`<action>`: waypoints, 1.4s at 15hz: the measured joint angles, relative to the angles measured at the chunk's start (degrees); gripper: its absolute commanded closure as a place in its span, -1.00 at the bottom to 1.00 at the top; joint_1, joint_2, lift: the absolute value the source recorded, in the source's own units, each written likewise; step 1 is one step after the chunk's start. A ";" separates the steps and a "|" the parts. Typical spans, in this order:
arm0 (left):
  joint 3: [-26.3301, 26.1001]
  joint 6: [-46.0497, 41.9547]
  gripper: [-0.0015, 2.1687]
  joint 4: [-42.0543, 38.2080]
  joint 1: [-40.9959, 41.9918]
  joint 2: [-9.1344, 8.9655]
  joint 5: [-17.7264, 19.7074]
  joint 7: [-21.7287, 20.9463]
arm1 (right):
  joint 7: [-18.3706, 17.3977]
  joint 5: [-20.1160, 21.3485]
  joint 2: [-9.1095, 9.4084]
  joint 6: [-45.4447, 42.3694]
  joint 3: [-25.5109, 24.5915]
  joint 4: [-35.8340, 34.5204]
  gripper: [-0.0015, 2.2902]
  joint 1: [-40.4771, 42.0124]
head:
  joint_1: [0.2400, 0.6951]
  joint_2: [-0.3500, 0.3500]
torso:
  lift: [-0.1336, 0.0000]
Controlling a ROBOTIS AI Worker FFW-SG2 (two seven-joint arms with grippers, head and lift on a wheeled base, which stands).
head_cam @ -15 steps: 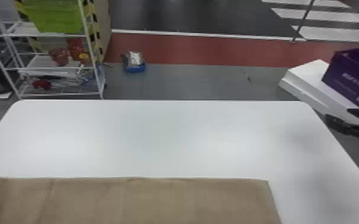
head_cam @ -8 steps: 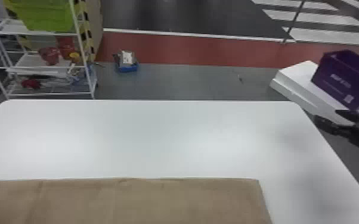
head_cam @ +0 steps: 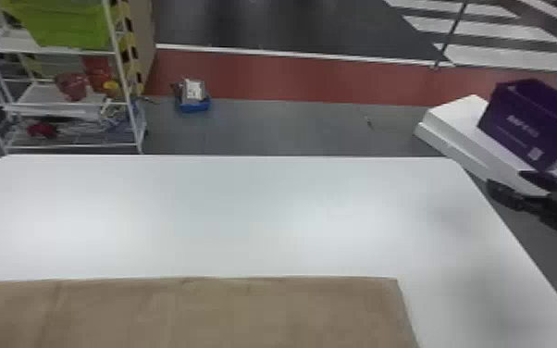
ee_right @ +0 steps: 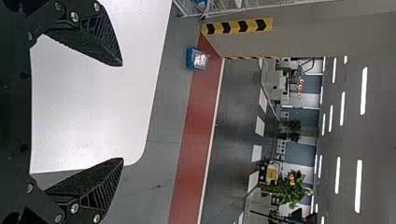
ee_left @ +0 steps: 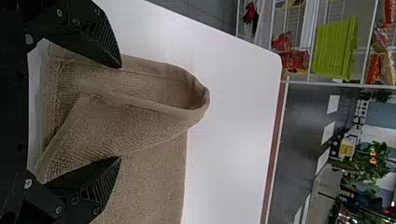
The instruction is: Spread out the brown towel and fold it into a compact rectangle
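Along the near side of the white tabletop [head_cam: 245,208], the brown towel [head_cam: 226,314] lies as a broad band with an almost straight far edge, running out of the head view at the left and bottom; its right edge stops short of the tabletop's right side. In the left wrist view, part of the cloth rises in a rounded, hemmed fold [ee_left: 135,116] that curls back to form an open loop, while a flatter layer extends beside it. The left tool [ee_left: 120,112] is spread, its two ribbed black fingers well apart, with the fold between them in that view; contact between fingers and cloth cannot be determined. The right tool [head_cam: 506,179] appears at the tabletop's right side, well apart from the towel; its wrist view shows it likewise spread. Beyond the tabletop, a purple box [head_cam: 522,125] rests on a white stack [head_cam: 458,120] at the right. At the left stands a white wire rack [head_cam: 74,147] bearing a green basket [head_cam: 67,23]. Near it, a small blue container [head_cam: 194,107] sits on the floor, beside a red strip [head_cam: 291,78].
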 measured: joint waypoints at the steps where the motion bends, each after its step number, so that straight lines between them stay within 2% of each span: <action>1: 1.29 0.12 -0.63 -1.01 0.28 0.00 0.64 -1.53 | 0.00 0.08 0.01 -0.04 0.01 0.02 -0.84 0.00 | 1.00 -0.41 | -0.85; 2: 2.86 0.71 -0.52 -2.05 0.57 0.00 1.65 -4.64 | 0.00 0.18 0.03 -0.06 0.05 0.04 -0.84 -0.02 | 1.00 -0.41 | -0.85; 3: 4.33 1.90 -0.50 -2.69 0.64 0.00 2.69 -8.19 | 0.00 0.26 0.05 -0.06 0.12 0.07 -0.84 -0.04 | 1.00 -0.42 | -0.85; 5: 5.69 3.18 -0.52 -3.00 0.39 0.00 3.26 -11.32 | 0.00 0.32 0.05 -0.06 0.25 0.08 -0.84 -0.08 | 1.00 -0.44 | -0.85; 7: 5.40 3.46 -0.58 -2.61 0.18 0.00 2.60 -11.14 | 0.00 0.31 0.06 -0.06 0.41 0.07 -0.84 -0.11 | 1.00 -0.44 | -0.85; 12: 2.88 0.18 -0.57 1.48 -0.73 0.00 -1.08 -6.15 | 0.17 0.31 0.05 -0.06 0.60 0.08 -0.84 -0.26 | 1.00 -0.39 | -0.85; 13: 2.62 -1.26 -0.51 2.14 -0.79 0.00 -1.49 -5.45 | 0.18 0.30 0.01 -0.06 0.60 0.08 -0.84 -0.26 | 1.00 -0.37 | -0.85; 15: 2.53 -2.93 -0.10 2.88 -1.01 0.00 -2.17 -5.37 | 0.24 0.27 -0.09 -0.06 0.55 0.08 -0.84 -0.26 | 1.00 -0.37 | -0.85; 19: 4.33 -3.32 -0.07 1.63 -0.82 0.00 -2.44 -8.44 | 0.22 0.28 -0.11 -0.06 0.52 0.08 -0.84 -0.25 | 1.00 -0.36 | -0.85; 20: 4.86 -2.95 0.08 0.67 -0.46 0.00 -2.26 -9.36 | 0.18 0.31 -0.10 -0.06 0.55 0.08 -0.84 -0.24 | 1.00 -0.36 | -0.85; 21: 5.28 -2.51 0.33 -0.10 -0.22 0.00 -2.15 -10.55 | 0.18 0.32 -0.10 -0.06 0.58 0.08 -0.84 -0.24 | 1.00 -0.36 | -0.85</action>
